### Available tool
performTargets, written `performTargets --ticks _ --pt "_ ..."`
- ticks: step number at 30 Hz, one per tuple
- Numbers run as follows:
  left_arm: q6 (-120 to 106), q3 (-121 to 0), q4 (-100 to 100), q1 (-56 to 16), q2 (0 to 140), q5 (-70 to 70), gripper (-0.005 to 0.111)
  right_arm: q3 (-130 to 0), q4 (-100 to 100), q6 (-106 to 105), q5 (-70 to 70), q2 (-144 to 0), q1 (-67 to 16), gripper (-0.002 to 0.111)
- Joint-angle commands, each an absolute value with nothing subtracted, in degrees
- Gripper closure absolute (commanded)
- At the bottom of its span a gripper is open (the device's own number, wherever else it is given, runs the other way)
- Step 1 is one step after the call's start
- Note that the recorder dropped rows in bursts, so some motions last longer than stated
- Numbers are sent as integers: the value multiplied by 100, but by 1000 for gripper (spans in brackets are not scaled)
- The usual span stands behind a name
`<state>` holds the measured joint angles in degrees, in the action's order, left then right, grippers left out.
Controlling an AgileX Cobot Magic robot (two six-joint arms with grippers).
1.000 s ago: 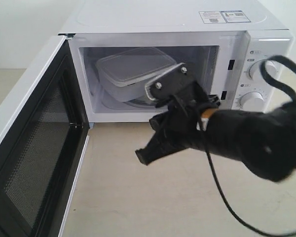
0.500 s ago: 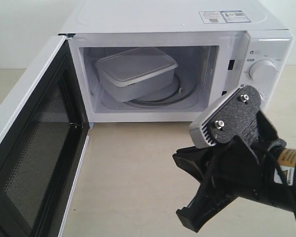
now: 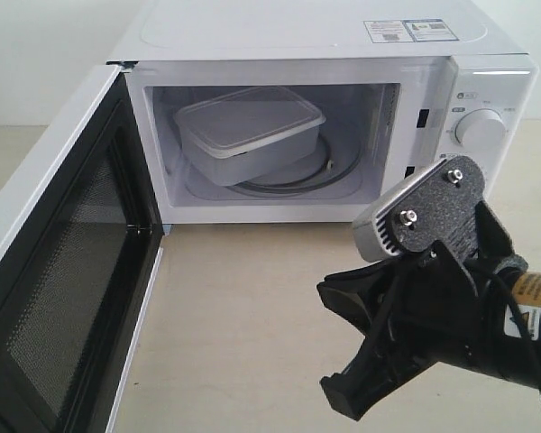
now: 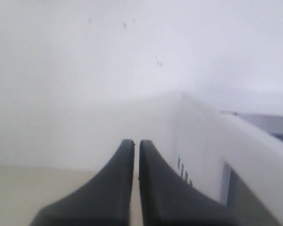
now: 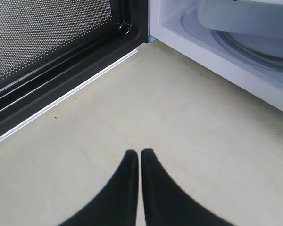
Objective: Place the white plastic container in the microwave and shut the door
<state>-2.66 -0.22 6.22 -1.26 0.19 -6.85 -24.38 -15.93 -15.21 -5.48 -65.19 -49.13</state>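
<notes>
Inside the microwave (image 3: 298, 36) cavity, the white plastic container (image 3: 250, 131) sits lid on, tilted, on the glass turntable (image 3: 293, 179), its rear corner lost against the white back wall. Only one knob (image 3: 480, 128) is fully visible on the control panel; anything lower on the panel is hidden behind the right arm's wrist camera housing (image 3: 421, 219). The door (image 3: 59, 271) stands wide open on the exterior view's left, black mesh inner face outward, its lower end cut off by the frame edge. One label (image 3: 409, 30) shows on the top panel. The right gripper (image 5: 140, 157) has its two fingers pressed together, holding nothing, over bare table (image 5: 179, 122) between the door's lower edge and the cavity sill; in the exterior view its fingertips are hard to separate from the black arm. The left gripper (image 4: 136, 146) likewise shows two fingers pressed together and empty, pointed toward a blurred white wall with the microwave's vented side just beside it; this gripper does not appear in the exterior view. Count: one container, one microwave, one door, two grippers. The table in front of the cavity lies open between the door and the right arm.
</notes>
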Motion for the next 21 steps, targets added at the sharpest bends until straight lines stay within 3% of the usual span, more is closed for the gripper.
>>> performTargets --ticks 1,6,12,18,21 --pt "-261 0 619 -109 0 -1796 102 -2399 -1595 -1482 -529 -6457 -4921 108" --pt "63 -230 593 -120 0 -2077 102 -2399 -1595 -1484 -605 -6457 -4921 108" --pt "-349 -1882 189 -120 323 -189 102 -2399 -1595 -1506 -627 -6457 -4921 108" --pt "-392 -3511 385 -120 2015 2941 102 -2399 -1595 -1517 -804 -6457 -4921 108" --pt "-392 -3946 473 -120 2816 3768 102 -2410 -1595 -1741 -904 -6457 -4921 108"
